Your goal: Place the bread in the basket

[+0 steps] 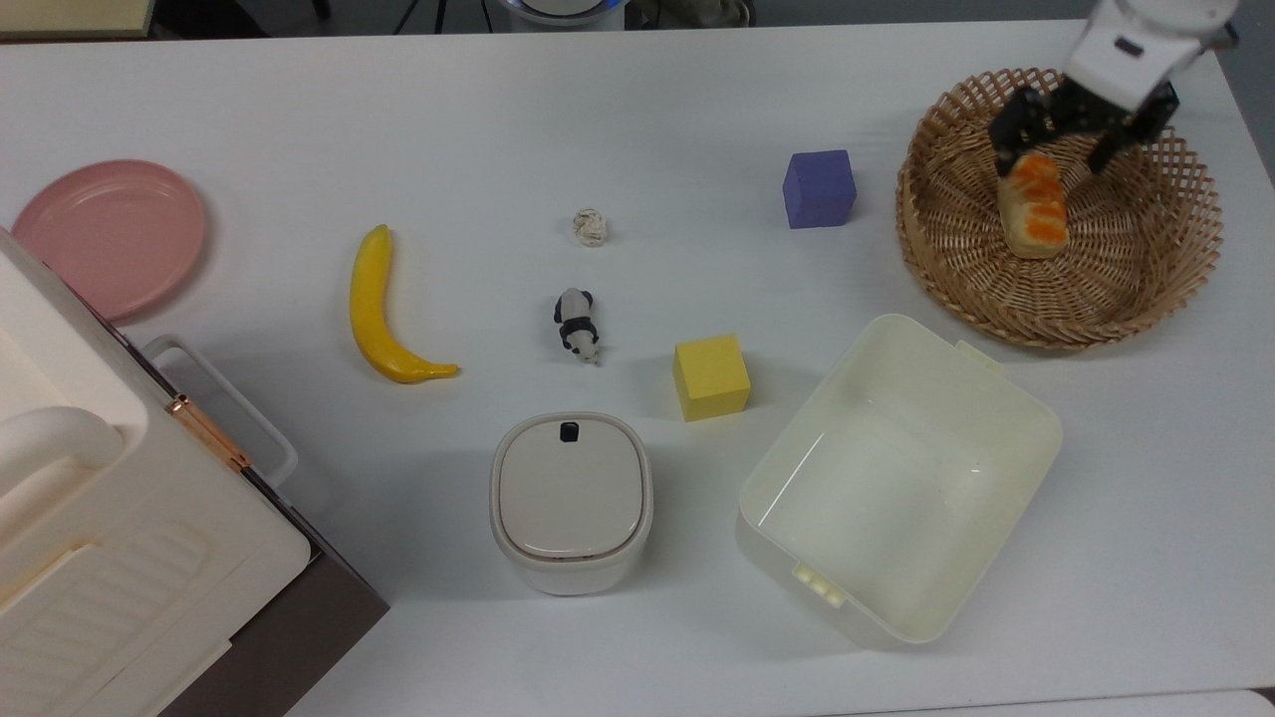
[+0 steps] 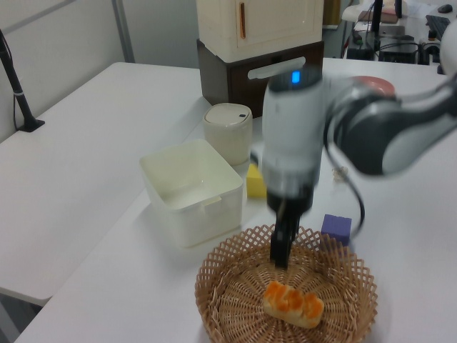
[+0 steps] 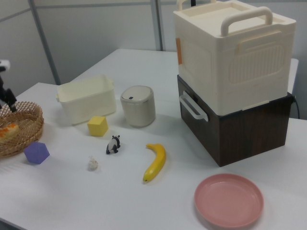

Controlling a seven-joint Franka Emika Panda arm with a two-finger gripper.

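bread lies on the woven floor of the basket, upper right of the top view, glazed orange side up, nothing gripping it. in the left view the bread sits low centre inside the basket, a bit toward the frame's right. gripper hangs above the loaf w/ its two black fingers spread apart, one either side of the loaf's upper end in the top view, not touching it; in the left view the gripper is clear above the bread, w/ a gap between them. purple cube stands just left of the basket in the top view, yellow cube lower centre, cream tub below the basket, lower right. banana and panda figure are mid frame, pink plate far left. lidded white bin sits bottom centre. in the right view the basket is at the left edge w/ the bread inside.
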